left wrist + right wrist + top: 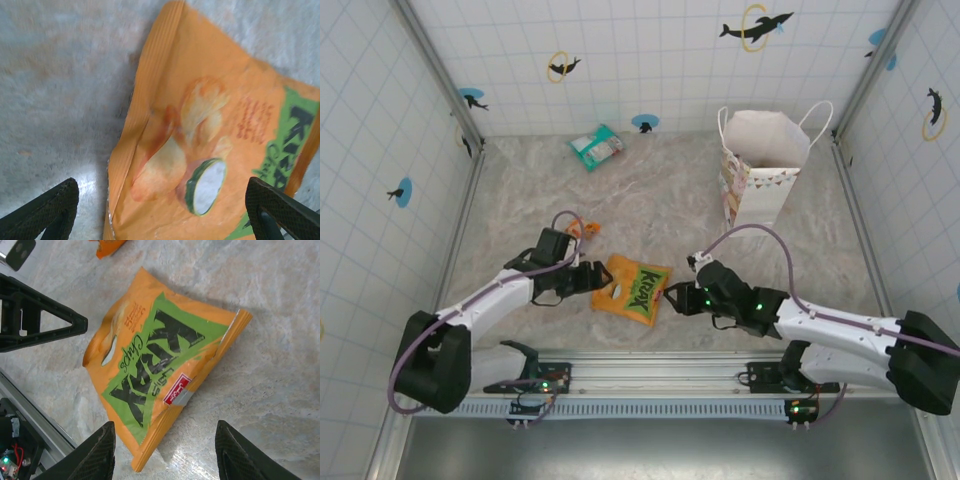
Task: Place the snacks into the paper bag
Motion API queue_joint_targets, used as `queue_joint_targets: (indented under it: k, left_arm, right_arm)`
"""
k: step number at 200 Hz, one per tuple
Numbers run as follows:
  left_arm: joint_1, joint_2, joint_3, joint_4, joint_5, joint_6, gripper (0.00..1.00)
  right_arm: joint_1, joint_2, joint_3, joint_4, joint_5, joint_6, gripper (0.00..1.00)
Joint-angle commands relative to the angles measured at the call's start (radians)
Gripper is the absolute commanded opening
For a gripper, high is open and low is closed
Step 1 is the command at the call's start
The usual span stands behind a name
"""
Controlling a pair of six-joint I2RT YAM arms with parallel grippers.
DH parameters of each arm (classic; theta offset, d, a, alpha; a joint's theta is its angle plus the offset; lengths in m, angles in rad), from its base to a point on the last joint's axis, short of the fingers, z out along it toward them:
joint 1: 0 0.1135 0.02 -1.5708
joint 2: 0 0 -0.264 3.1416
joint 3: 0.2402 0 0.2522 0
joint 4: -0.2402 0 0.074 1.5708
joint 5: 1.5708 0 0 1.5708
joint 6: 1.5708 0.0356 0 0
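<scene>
Three snack packets are in sight (two of them much smaller than the third). One large orange packet (632,290) with a green logo lies between the left gripper (601,281) and the right gripper (672,298). One tiny orange packet (583,230) sits just beyond the left gripper, and one teal-white packet (596,147) far beyond it. One paper bag (765,190) stands well beyond the right gripper. There are two grippers and one bench (520,200).
</scene>
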Motion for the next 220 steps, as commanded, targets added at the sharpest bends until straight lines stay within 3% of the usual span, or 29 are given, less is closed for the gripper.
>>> queue_joint_targets:
  k: [1,31,112,180,220]
  left_arm:
    - [0.003,0.021,-0.027,0.022,0.023,0.028,0.86]
    - [0.007,0.043,-0.026,0.046,0.008,0.055,0.82]
    - [0.010,0.142,-0.057,0.126,0.142,0.103,0.72]
    - [0.010,0.182,-0.125,0.246,0.274,0.079,0.68]
    - [0.010,0.207,-0.150,0.311,0.330,0.052,0.65]
  right_arm:
    - [0.010,0.046,-0.020,0.067,-0.033,0.036,0.54]
    - [0.010,0.115,-0.004,0.114,-0.061,0.044,0.54]
    - [-0.022,0.242,0.001,0.177,-0.104,0.046,0.51]
    - [-0.059,0.320,-0.005,0.213,-0.150,0.047,0.43]
    - [-0.068,0.363,-0.006,0.232,-0.175,0.043,0.33]
